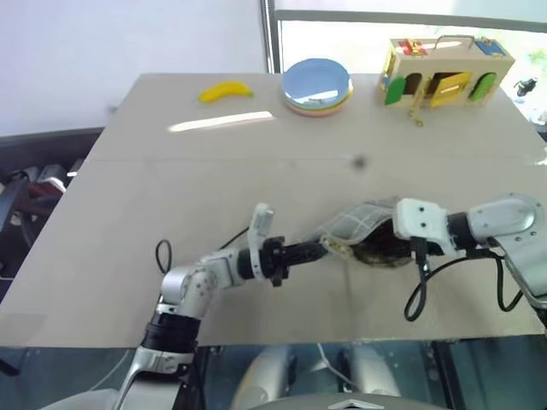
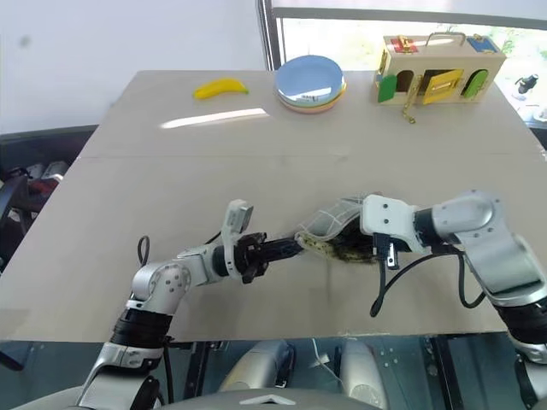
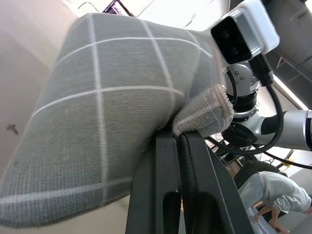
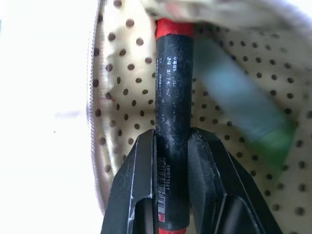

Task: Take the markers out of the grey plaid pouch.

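Here, left gripper (image 3: 181, 141) pinches the pouch (image 1: 355, 224) edge; right gripper (image 4: 170, 139), at its 3 o'clock, clamps a red marker (image 4: 173, 97) inside.

Bright daylight from the window (image 1: 402, 30) behind the table (image 1: 128, 222), leaving a glare streak on the tabletop near the banana (image 1: 226, 90). Blown out white beside the pouch lining (image 4: 122, 87) up close, with the green marker (image 4: 243, 117) blurred.

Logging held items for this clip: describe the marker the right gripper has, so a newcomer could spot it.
Find the grey plaid pouch held up at the table's near edge. Inside its dotted lining, the right gripper clamps a marker. It has a black barrel with red ends, unlike the green marker lying loose beside it.
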